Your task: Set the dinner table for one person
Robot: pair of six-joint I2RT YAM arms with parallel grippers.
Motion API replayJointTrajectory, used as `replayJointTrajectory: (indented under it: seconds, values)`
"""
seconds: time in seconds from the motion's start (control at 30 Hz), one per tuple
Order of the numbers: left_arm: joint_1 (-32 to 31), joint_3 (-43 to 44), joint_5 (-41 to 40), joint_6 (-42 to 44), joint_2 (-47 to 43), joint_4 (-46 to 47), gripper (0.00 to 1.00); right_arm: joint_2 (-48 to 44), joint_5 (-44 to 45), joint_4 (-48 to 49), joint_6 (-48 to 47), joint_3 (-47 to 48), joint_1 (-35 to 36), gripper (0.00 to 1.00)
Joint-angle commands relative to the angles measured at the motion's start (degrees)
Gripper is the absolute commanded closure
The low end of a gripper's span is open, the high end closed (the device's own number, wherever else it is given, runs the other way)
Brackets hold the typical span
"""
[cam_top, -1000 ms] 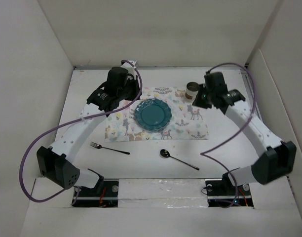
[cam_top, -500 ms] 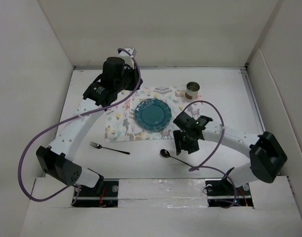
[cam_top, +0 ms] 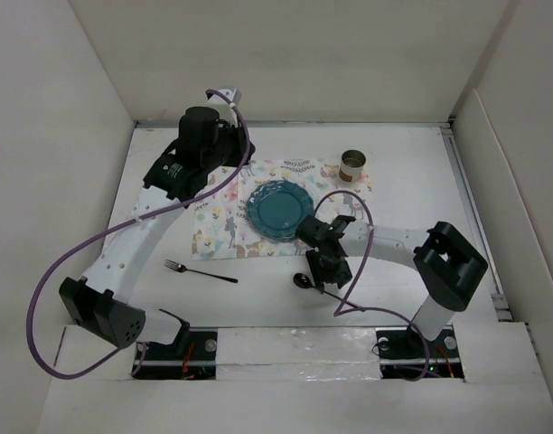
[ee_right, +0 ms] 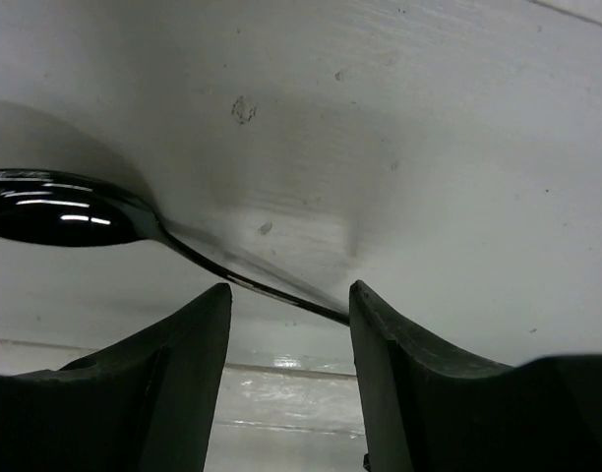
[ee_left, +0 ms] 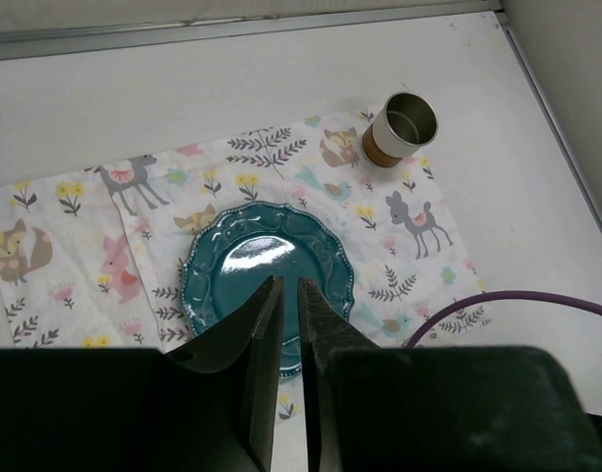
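The dinner table (cam_top: 421,199) is a white top with an animal-print placemat (cam_top: 222,221) on it. On the mat lie a teal plate (cam_top: 279,209) and, at its far right corner, a metal cup (cam_top: 352,165). A fork (cam_top: 200,272) and a dark spoon (cam_top: 302,281) rest on the bare table in front of the mat. My right gripper (cam_top: 329,271) is low and open, its fingers either side of the spoon's (ee_right: 55,208) handle. High over the mat's far left, my left gripper (ee_left: 289,285) holds nothing, with only a narrow slit between its jaws.
White walls close in the table on the left, back and right. A purple cable (cam_top: 353,298) loops from the right arm over the spoon's handle. The left arm's cable (cam_top: 51,280) hangs off the table's left side. The left wrist view shows the plate (ee_left: 267,265) and cup (ee_left: 403,128).
My right arm has swung from over the mat's right side down to the spoon and its gripper has opened. The left gripper has drawn back and up and parted slightly.
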Motion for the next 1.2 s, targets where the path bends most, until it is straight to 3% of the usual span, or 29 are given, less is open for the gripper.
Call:
replayJointTrajectory:
  seconds: [0.0, 0.2, 0.23, 0.43, 0.63, 0.83, 0.97, 1.17]
  values:
    - [0.22, -0.54, -1.02, 0.29, -3.31, 2.09, 0.91, 1.74, 1.41, 1.98, -0.92, 1.36, 1.18, 0.44]
    - [0.22, -0.45, -2.16, 0.55, -3.84, 1.83, 0.90, 3.95, 2.02, 4.80, 0.92, 0.22, 2.94, 0.61]
    - [0.22, -0.54, -2.16, 0.64, -3.66, 1.83, 0.90, 3.95, 2.28, 5.32, 1.36, 0.13, 3.46, 0.71]
    - [0.22, -0.63, -2.16, 0.38, -3.31, 1.65, 0.90, 2.98, 3.16, 6.29, 2.68, 0.83, 7.23, 1.00]
    - [0.22, -1.33, -2.33, 0.47, -2.87, 1.47, 0.90, -4.29, 4.13, 1.30, 3.47, 3.63, 7.77, 1.00]
    - [0.22, -3.53, -4.43, -1.55, -2.61, 1.04, 0.89, -7.13, 4.57, -0.92, -0.30, 13.19, -2.58, 1.00]
    - [0.22, -4.23, -9.54, -5.85, -2.08, 0.42, 0.83, -0.20, 7.03, 2.15, -4.60, 22.59, -11.29, 1.00]
    - [0.22, -5.46, -9.89, -10.51, -1.20, -1.25, 0.85, 16.32, 9.67, 1.91, -8.91, 37.81, -20.61, 1.00]
